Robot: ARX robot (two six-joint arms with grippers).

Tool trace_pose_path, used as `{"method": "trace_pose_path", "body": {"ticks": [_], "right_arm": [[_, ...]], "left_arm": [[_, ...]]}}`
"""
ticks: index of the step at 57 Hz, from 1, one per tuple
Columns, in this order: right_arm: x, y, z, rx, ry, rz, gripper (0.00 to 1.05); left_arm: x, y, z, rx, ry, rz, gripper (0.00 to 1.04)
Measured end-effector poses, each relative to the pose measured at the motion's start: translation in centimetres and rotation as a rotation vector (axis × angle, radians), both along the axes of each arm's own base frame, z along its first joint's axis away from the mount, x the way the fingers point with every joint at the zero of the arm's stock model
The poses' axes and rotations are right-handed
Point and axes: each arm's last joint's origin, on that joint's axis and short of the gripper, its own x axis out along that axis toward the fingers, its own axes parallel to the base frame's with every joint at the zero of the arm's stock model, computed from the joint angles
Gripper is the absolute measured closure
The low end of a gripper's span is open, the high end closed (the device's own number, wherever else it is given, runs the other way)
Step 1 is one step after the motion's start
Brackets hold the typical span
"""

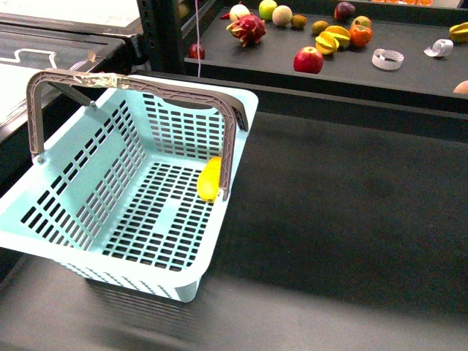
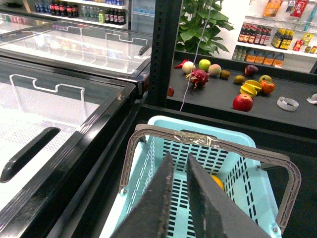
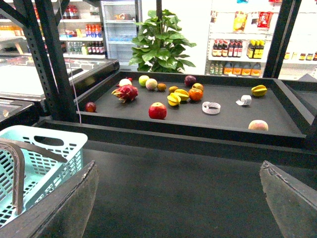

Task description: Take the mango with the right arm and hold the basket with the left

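Note:
The pale turquoise basket stands on the dark counter at the left, both grey-brown handles raised; one handle carries tape. The yellow mango lies inside the basket against its right wall, and a bit of it shows in the left wrist view. My left gripper is shut and empty, held high and well back from the basket. My right gripper is open and empty above bare counter, right of the basket. Neither arm shows in the front view.
A raised black shelf at the back holds a red apple, a dragon fruit, a ridged yellow fruit, other fruit and tape rolls. A glass-topped freezer stands left of the basket.

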Motion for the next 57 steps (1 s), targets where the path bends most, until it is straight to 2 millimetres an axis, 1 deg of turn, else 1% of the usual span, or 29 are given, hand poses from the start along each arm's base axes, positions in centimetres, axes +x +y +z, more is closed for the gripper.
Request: {"method": "trace_pose_path", "body": {"ticks": [9, 15, 35, 57], "right_arm": [[0.0, 0.0, 0.0, 0.000, 0.000, 0.000, 0.08], [0.0, 0.0, 0.0, 0.000, 0.000, 0.000, 0.08], [0.0, 0.0, 0.0, 0.000, 0.000, 0.000, 0.08], [0.0, 0.0, 0.0, 0.000, 0.000, 0.000, 0.08]], "left_arm": [[-1.2, 0.0, -0.4, 0.006, 0.000, 0.000, 1.03], [-1.9, 0.0, -1.1, 0.009, -0.008, 0.000, 1.03], [-3.6, 0.0, -0.5, 0.014, -0.031, 0.000, 1.03], [-4.8, 0.0, -0.5, 0.016, -0.033, 0.001, 1.03]]}}
